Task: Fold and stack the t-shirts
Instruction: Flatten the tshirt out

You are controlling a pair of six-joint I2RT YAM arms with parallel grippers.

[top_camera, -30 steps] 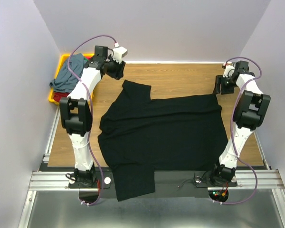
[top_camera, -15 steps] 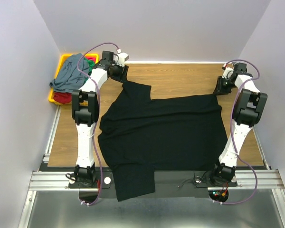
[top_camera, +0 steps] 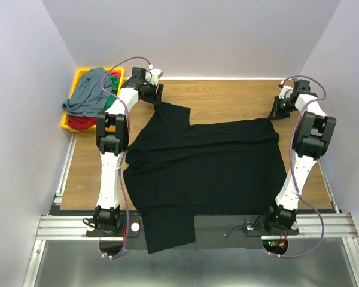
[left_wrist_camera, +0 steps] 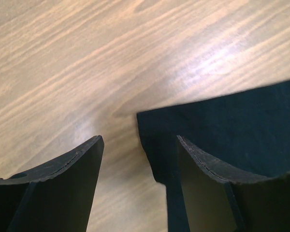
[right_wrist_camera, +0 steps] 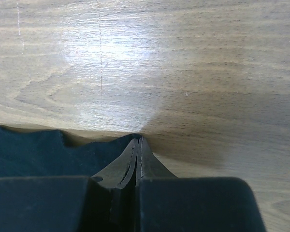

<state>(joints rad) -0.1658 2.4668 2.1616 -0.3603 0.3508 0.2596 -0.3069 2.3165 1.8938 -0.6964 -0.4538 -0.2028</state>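
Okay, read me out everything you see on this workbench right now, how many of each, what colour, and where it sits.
black t-shirt: one, black, spread flat across the table's middle, its near sleeve hanging over the front edge
grey-blue shirt: one, slate grey-blue, draped over the tray
green shirt: one, green, in the tray, mostly covered
red shirt: one, red, in the tray under the grey-blue one
yellow tray: one, yellow, far left corner
table: one, wood grain, under everything
metal rail: one, silver, along the near edge
left gripper: one, black, open around the black t-shirt's far left sleeve corner
right gripper: one, black, shut on the black t-shirt's far right edge
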